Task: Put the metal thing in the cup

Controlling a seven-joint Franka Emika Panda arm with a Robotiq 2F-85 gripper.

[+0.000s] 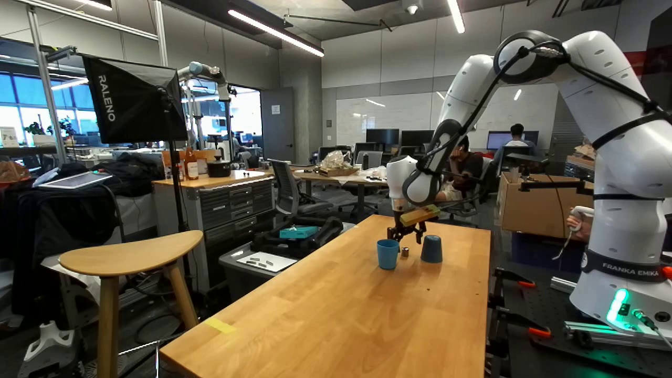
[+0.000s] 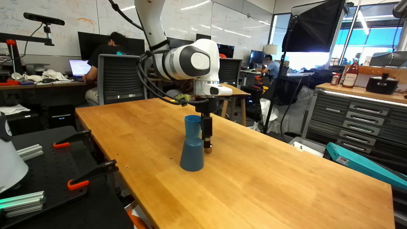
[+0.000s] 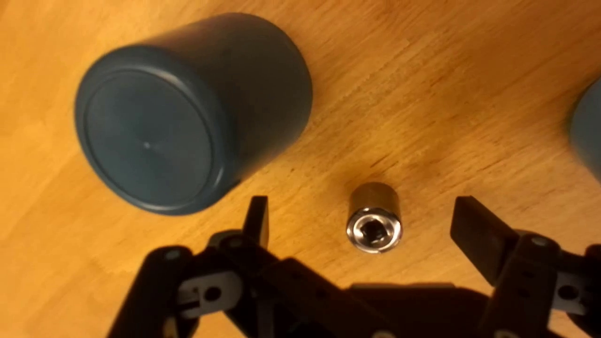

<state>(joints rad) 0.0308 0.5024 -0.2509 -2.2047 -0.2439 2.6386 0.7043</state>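
The metal thing is a small shiny socket [image 3: 374, 218] standing upright on the table between the two cups. It also shows in both exterior views [image 1: 405, 252] [image 2: 208, 149]. The bright blue cup [image 1: 388, 255] stands open end up beside it. In an exterior view the darker cup and my gripper partly hide the blue cup [image 2: 192, 125], and only its edge [image 3: 589, 131] shows at the right of the wrist view. My gripper [image 3: 360, 202] points down, open and empty, its fingers apart on either side of the socket. The gripper also shows in both exterior views [image 1: 405, 237] [image 2: 207, 140].
A darker blue-grey cup [image 3: 188, 112] stands upside down near the left finger; it also shows in both exterior views [image 1: 431, 249] [image 2: 192, 156]. The wooden table [image 1: 336, 315] carries them. Black clamps with orange tips [image 2: 92, 175] sit at the table's edge on the robot side.
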